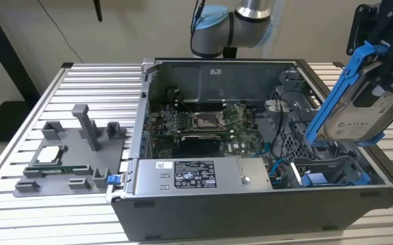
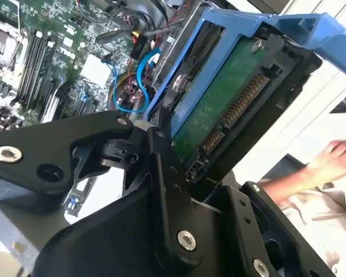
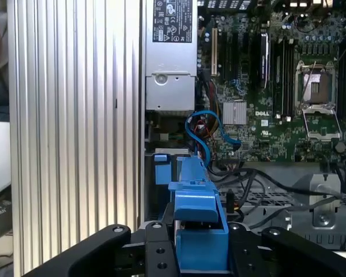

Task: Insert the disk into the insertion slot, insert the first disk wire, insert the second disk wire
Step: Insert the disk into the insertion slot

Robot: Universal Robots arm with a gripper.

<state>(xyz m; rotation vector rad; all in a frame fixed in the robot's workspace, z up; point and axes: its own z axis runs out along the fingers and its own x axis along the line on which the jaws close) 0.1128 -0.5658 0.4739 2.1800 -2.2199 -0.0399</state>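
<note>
Hovering tilted over insertion slot (image 1: pixel 329 166), disk (image 1: pixel 356 109) pinched by gripper (image 3: pixel 199 245); step one, not seated yet, levelling likely needed.

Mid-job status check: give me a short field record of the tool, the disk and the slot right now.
tool: shut on the silver-grey hard drive in its bright blue plastic carrier
drive pose: tilted, held above the open grey computer case, at the exterior view's right
grey sheet-metal drive bay: below the drive; drive not yet in it
thin blue cable: inside the case, near the bay
</note>
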